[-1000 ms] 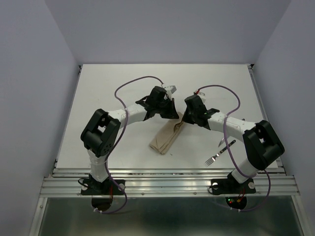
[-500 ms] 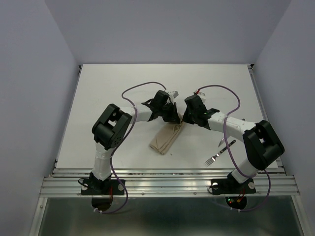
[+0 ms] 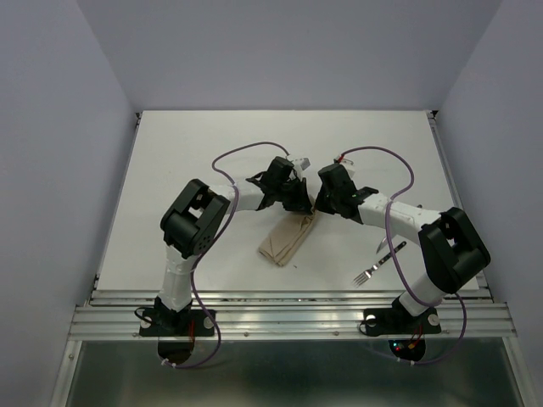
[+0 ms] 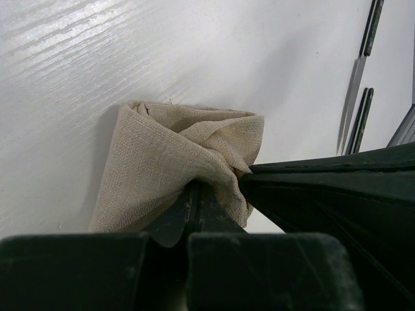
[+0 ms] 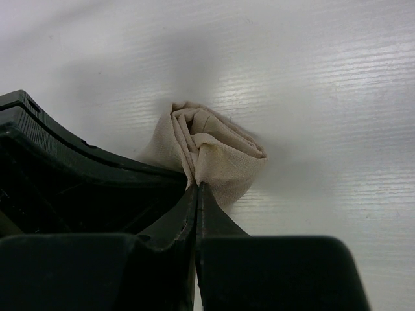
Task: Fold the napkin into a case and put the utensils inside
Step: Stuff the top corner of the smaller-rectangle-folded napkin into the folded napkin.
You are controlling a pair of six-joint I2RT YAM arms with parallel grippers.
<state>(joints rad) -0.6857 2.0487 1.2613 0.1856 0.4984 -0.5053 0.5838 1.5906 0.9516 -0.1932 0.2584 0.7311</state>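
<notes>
The beige napkin [image 3: 282,242] lies folded into a narrow strip at mid-table, its far end bunched and lifted. My left gripper [image 3: 297,200] and right gripper [image 3: 321,206] meet at that end, almost touching. In the left wrist view the left gripper [image 4: 193,188] is shut on the crumpled napkin [image 4: 168,155]. The right wrist view shows the right gripper [image 5: 196,186] shut on the layered napkin [image 5: 224,155]. The fork [image 3: 377,264] lies to the right of the cloth. The knife [image 4: 353,84] and a dark handle [image 4: 360,120] lie side by side beyond it.
White tabletop [image 3: 187,170] with pale walls on three sides. A metal rail [image 3: 288,318] runs along the near edge by the arm bases. Purple cables [image 3: 246,157] loop over both arms. The right gripper's black body [image 4: 324,188] crowds the left wrist view.
The left arm has swung its elbow inward and its gripper has shifted slightly right toward the right gripper. The right arm, napkin and cutlery have stayed put.
</notes>
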